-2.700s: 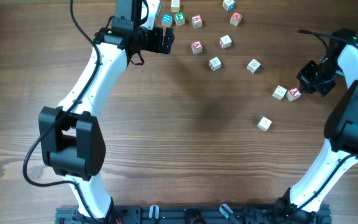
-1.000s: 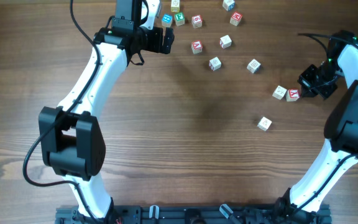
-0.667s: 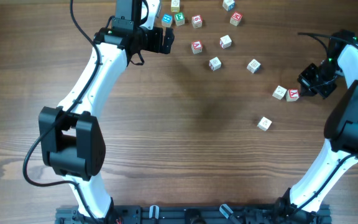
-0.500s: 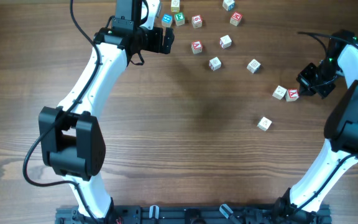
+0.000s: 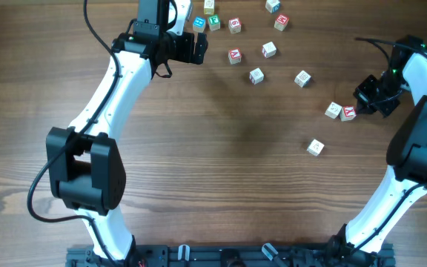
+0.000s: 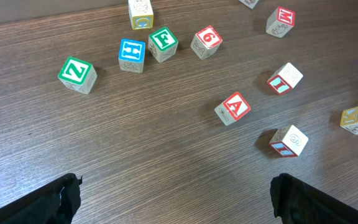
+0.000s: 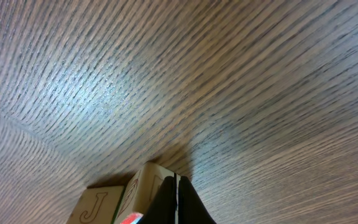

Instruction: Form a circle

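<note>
Several small wooden letter cubes lie in a loose arc across the far half of the table, not a closed circle. My left gripper [image 5: 201, 48] hovers open just left of the red A cube [image 5: 234, 55]. In the left wrist view that A cube [image 6: 233, 107] lies ahead of the wide-apart fingers, with nothing between them, and the green Z cube [image 6: 77, 73] sits far left. My right gripper [image 5: 361, 104] is shut, its tip against the red-topped cube [image 5: 349, 113]. That cube stands beside a pale cube [image 5: 333, 110]. The right wrist view shows the shut fingertips [image 7: 178, 202] pressed on that cube [image 7: 143, 186], with a J cube [image 7: 95, 205] next to it.
A lone cube [image 5: 315, 147] sits nearer the table's middle right. A cluster with a blue H cube [image 6: 132, 55], a green F cube [image 6: 163, 43] and a red 6 cube [image 6: 206, 41] lies at the far edge. Bare wood [image 5: 221, 163] fills the middle and near side.
The right gripper has edged very slightly toward the near side against the red-topped cube. The left arm and the other cubes have not moved.
</note>
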Action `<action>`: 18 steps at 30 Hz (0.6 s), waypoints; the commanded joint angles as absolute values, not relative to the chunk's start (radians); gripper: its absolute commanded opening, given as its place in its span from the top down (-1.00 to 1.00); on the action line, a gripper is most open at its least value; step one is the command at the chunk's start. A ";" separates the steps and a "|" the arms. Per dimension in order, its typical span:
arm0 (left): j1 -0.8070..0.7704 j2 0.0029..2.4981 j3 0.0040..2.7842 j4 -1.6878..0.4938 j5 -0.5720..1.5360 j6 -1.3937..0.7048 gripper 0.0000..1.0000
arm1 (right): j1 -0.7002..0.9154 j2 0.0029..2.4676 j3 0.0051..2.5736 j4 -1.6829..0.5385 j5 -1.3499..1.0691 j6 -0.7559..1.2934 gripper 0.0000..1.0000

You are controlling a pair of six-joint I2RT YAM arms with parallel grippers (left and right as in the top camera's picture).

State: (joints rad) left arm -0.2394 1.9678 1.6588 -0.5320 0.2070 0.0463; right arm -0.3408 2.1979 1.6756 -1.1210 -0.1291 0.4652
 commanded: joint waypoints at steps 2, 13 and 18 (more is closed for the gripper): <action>-0.236 1.977 1.654 -0.532 0.204 0.044 -1.00 | -0.334 2.209 1.673 -1.080 0.071 0.505 0.91; -0.245 1.977 1.654 -0.524 0.239 0.044 -1.00 | -0.333 2.209 1.673 -0.951 -0.224 0.340 0.91; -0.245 1.977 1.654 -0.522 0.239 0.044 -0.99 | -0.306 2.209 1.673 -0.890 -0.368 0.282 0.91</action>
State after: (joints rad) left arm -0.2409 1.9678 1.6588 -0.5247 0.2192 0.0463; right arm -0.3359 2.1975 1.6756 -0.8997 -0.2466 0.3408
